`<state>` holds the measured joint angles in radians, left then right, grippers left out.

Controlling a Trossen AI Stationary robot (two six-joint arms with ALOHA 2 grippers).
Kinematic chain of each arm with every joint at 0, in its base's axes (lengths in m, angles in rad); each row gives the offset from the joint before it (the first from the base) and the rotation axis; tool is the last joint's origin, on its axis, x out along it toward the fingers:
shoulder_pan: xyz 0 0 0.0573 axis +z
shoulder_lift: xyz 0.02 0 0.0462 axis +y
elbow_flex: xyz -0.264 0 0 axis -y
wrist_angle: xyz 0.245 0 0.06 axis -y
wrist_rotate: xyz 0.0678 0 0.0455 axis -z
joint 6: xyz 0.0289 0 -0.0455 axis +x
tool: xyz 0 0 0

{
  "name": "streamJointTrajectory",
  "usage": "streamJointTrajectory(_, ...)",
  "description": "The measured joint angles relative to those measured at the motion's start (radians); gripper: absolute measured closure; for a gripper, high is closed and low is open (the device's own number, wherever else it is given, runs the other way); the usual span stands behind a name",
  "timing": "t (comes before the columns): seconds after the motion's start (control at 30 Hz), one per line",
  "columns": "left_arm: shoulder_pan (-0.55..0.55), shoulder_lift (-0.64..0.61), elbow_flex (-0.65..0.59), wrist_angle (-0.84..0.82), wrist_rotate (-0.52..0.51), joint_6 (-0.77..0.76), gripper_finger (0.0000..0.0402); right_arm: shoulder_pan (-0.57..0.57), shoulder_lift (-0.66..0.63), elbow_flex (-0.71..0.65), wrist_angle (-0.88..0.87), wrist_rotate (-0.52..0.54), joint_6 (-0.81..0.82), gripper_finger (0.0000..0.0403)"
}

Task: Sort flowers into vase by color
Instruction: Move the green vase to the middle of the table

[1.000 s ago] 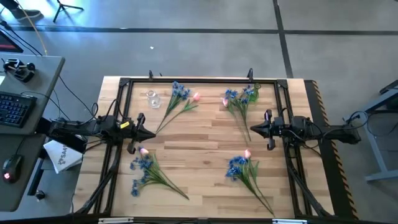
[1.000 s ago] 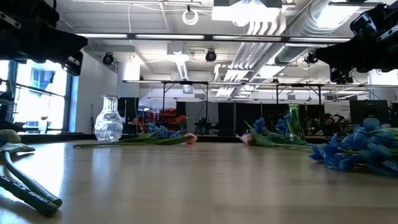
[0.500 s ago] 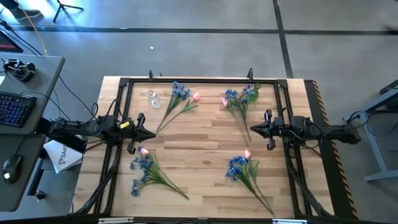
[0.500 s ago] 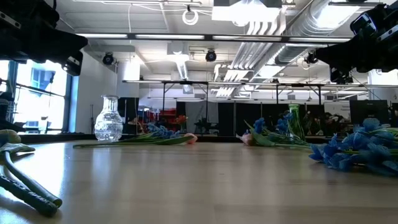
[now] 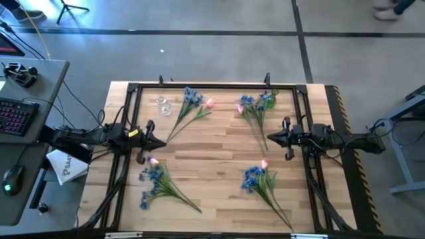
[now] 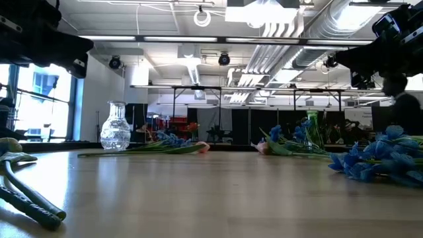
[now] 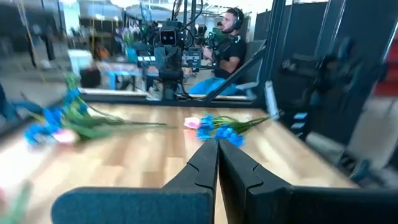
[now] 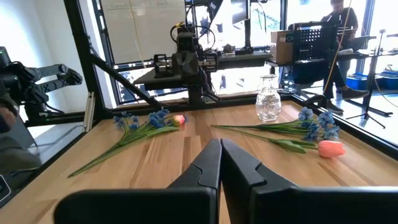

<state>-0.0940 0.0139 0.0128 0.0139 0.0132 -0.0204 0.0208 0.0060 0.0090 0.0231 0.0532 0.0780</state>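
Note:
Four mixed bunches of blue sprays and pink tulips lie flat on the wooden table: far left (image 5: pixel 191 106), far right (image 5: pixel 255 109), near left (image 5: pixel 156 182) and near right (image 5: pixel 262 182). A clear glass vase (image 5: pixel 162 104) stands upright by the far-left bunch, and a greenish vase (image 6: pixel 312 132) by the far-right one. My left gripper (image 5: pixel 164 144) hovers shut above the table's left side, between the two left bunches. My right gripper (image 5: pixel 269 139) hovers shut on the right side, between the two right bunches. The wrist views show both pairs of fingers closed together, left (image 7: pixel 217 149) and right (image 8: pixel 221 146).
A black metal frame (image 5: pixel 199 85) runs round the table's edges. Bare wood lies in the middle of the table between the bunches. A desk with a keyboard (image 5: pixel 13 116) stands left of the table. People show in the room beyond (image 7: pixel 233 43).
Both arms have kept still and the flowers lie as before. A person has come into view beyond the table's far right corner.

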Motion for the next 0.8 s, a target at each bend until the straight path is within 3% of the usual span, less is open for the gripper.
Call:
streamJointTrajectory(0.17,0.000,0.000,0.000,0.000,-0.008,0.134,0.0402,0.000,0.000,0.000,0.000,0.000,0.000,0.0398)
streamJointTrajectory(0.8,0.000,0.000,0.000,-0.001,-0.011,0.048,0.0402,0.000,0.000,0.000,0.007,0.018,0.006,0.0398)
